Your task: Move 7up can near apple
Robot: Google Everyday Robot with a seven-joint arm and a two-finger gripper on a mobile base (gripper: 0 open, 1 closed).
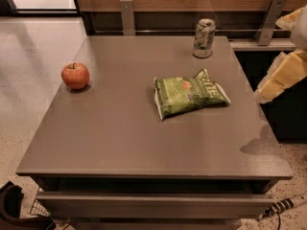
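The 7up can (204, 38) stands upright at the far right of the grey table (120, 143), close to its back edge. The red-orange apple (75, 75) sits near the table's left edge, far from the can. My gripper (264, 94) is at the end of the pale arm (288, 71), which hangs at the right edge of the view, off the table's right side. It is to the right of the can, nearer the camera, and touches nothing.
A flat green chip bag (189, 93) lies right of the table's middle, between the can and the front edge. A wooden wall with metal brackets (127, 16) runs behind the table. A dark gap is on the right.
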